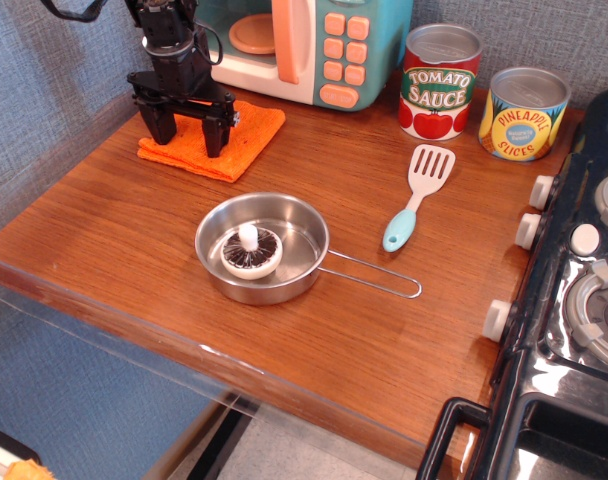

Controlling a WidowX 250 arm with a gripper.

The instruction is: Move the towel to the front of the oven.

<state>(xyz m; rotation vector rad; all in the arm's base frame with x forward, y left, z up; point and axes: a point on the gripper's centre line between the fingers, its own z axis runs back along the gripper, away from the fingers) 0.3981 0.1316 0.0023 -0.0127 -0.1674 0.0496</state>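
Single view, observation.image. Towel lies flat on the wooden counter, directly before the oven, at 11 o'clock from the steel pan. Gripper stands upright on the towel's left half, fingers spread wide, both tips pressed down on the cloth; nothing pinched between them. Pan holds a mushroom. Spatula at the pan's 2 o'clock; tomato sauce can and pineapple can behind it

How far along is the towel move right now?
Mostly done: the towel lies on the counter just in front of the oven. In hand: the claw stands spread over the cloth, fingertips on it. Left: lift the claw clear.
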